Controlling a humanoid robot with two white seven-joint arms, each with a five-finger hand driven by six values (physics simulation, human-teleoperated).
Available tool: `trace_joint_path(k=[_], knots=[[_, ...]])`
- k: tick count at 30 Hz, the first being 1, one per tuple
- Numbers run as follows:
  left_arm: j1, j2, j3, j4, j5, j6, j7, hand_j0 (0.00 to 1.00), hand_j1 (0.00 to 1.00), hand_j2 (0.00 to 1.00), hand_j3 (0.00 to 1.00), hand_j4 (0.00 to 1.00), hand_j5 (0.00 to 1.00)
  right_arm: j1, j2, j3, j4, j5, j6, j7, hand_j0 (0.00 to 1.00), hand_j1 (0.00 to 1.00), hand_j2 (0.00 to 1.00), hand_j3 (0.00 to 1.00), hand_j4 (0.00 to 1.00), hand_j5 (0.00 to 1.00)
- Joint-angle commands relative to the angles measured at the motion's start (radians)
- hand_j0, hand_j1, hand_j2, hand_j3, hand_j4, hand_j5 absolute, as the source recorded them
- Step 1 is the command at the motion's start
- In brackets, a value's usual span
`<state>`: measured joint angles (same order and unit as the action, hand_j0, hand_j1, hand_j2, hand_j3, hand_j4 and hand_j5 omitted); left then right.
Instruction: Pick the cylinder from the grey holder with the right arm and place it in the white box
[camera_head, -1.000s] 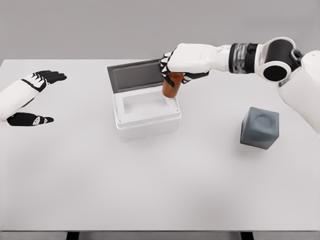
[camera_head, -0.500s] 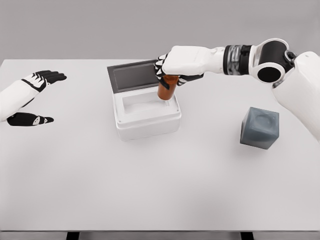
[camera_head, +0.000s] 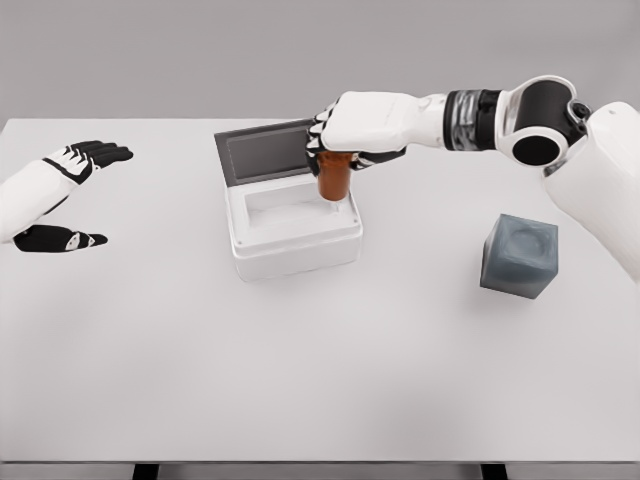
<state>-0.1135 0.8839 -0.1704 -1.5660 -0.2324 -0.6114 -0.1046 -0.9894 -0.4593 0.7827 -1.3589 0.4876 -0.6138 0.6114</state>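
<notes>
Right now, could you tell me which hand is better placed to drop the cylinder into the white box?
The right hand: it already grips the orange cylinder over the white box. The left hand rests open at the table's far left, holding nothing.

The robot's white right arm comes in from the right side and stretches out long toward the middle. Its white right hand with black finger joints (camera_head: 362, 128) has the palm facing down. The fingers (camera_head: 322, 135) curl down and squeeze shut around something held just under them. The white left hand with black fingertips (camera_head: 62, 190) stays low on the left side. Its fingers are flat, straight and spread, and the thumb sits apart below them.
</notes>
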Motion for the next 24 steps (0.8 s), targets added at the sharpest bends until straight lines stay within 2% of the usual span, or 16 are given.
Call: trace_joint_path(k=[1,6,9,10,14,15,17,20,22,24], knots=[[0.000,0.001,0.000,0.000,0.007,0.001,0.000,1.00,1.00,1.00,1.00,1.00,1.00,0.000,-0.002,0.000,-0.034,0.011,0.003,-0.001,0.97,0.97,0.97,0.97,0.97,0.97],[0.000,0.001,0.000,0.000,0.007,0.001,0.000,1.00,1.00,1.00,1.00,1.00,1.00,0.000,-0.024,-0.019,-0.109,0.006,0.003,-0.001,1.00,1.00,1.00,1.00,1.00,1.00],[0.000,0.001,0.000,0.000,0.007,0.001,0.000,1.00,1.00,1.00,1.00,1.00,1.00,0.012,-0.058,-0.180,-0.187,-0.003,0.003,-0.001,1.00,1.00,1.00,1.00,1.00,1.00],[-0.002,0.001,0.000,0.000,0.007,0.001,-0.001,1.00,1.00,1.00,1.00,1.00,1.00,0.017,-0.091,-0.272,-0.212,-0.006,0.003,-0.001,1.00,1.00,1.00,1.00,1.00,1.00],[0.000,0.000,-0.001,-0.002,0.018,0.001,-0.033,1.00,1.00,1.00,1.00,1.00,1.00,0.101,-0.147,-0.488,-0.204,-0.027,0.003,-0.001,1.00,1.00,1.00,1.00,1.00,1.00],[0.003,0.004,-0.006,-0.008,0.031,0.001,-0.050,1.00,1.00,1.00,1.00,1.00,1.00,0.144,-0.189,-0.508,-0.201,-0.049,0.003,-0.001,1.00,1.00,1.00,1.00,1.00,1.00],[0.003,0.029,-0.035,-0.009,0.138,0.001,-0.052,1.00,1.00,1.00,1.00,1.00,1.00,0.261,-0.249,-0.513,-0.197,-0.086,0.003,-0.001,1.00,1.00,1.00,1.00,1.00,1.00],[-0.034,0.127,-0.139,-0.011,0.360,0.001,-0.069,1.00,1.00,1.00,1.00,1.00,1.00,0.377,-0.243,-0.586,-0.190,-0.092,0.003,-0.001,1.00,1.00,1.00,1.00,1.00,1.00],[-0.071,0.127,-0.141,-0.011,0.458,0.001,-0.139,1.00,1.00,1.00,1.00,1.00,1.00,0.405,-0.249,-0.596,-0.189,-0.093,0.003,-0.001,1.00,1.00,1.00,1.00,1.00,1.00],[-0.103,0.119,-0.141,-0.012,0.568,0.001,-0.245,1.00,1.00,1.00,1.00,1.00,1.00,0.436,-0.252,-0.599,-0.195,-0.121,0.003,-0.001,1.00,1.00,1.00,1.00,1.00,1.00]])
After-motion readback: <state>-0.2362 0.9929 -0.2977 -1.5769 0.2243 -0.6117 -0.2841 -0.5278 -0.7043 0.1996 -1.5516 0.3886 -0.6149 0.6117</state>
